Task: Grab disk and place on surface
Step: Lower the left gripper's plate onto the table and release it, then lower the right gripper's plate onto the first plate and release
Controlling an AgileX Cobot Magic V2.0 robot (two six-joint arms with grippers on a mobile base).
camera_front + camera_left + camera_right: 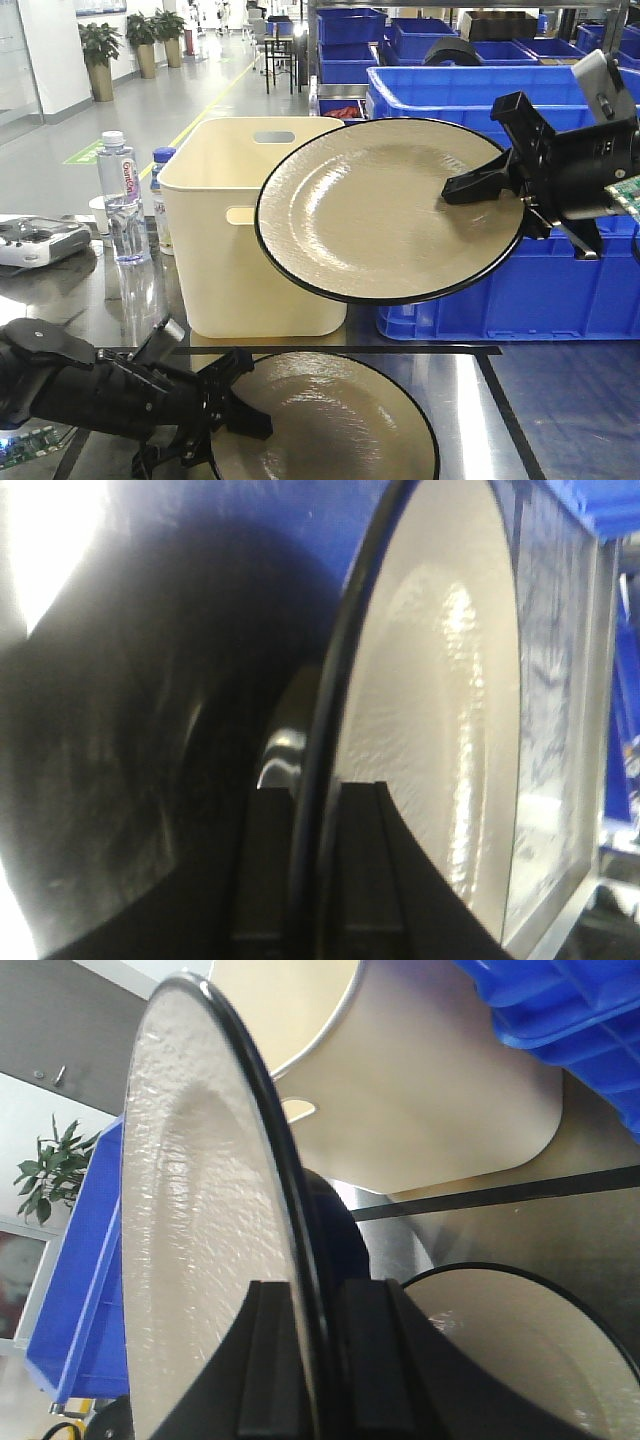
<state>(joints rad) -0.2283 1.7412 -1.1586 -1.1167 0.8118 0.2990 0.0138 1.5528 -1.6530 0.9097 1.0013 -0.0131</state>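
Black jaws of the right gripper (472, 186) are narrow and pinch the right rim of the top disk (380, 210). The wrist view shows one finger on each face with the dark rim between them. This cream disk hangs in the air, tilted, well above the surface (560, 420), in front of a cream bin (215, 250) and blue crates (480, 290).

Jaws of the left gripper (245, 400) are also narrow and look clamped on the left rim of the low disk (340, 430). That disk sits at the near edge of the surface, inside the tape line (400, 350). I cannot tell whether it rests on the surface or hangs just above it. Bottles (122, 200) stand near the far left corner.

I judge both disks as grabbed, with the placing step in hand: nearly done on the left, not yet on the right. Next, the right arm needs to level its disk and bring it down onto bare surface near the right edge, beside the low disk rather than over it. It should open only once the disk lies flat. With the rim gripped at one point, a tilted release could let the disk slap down or slide.
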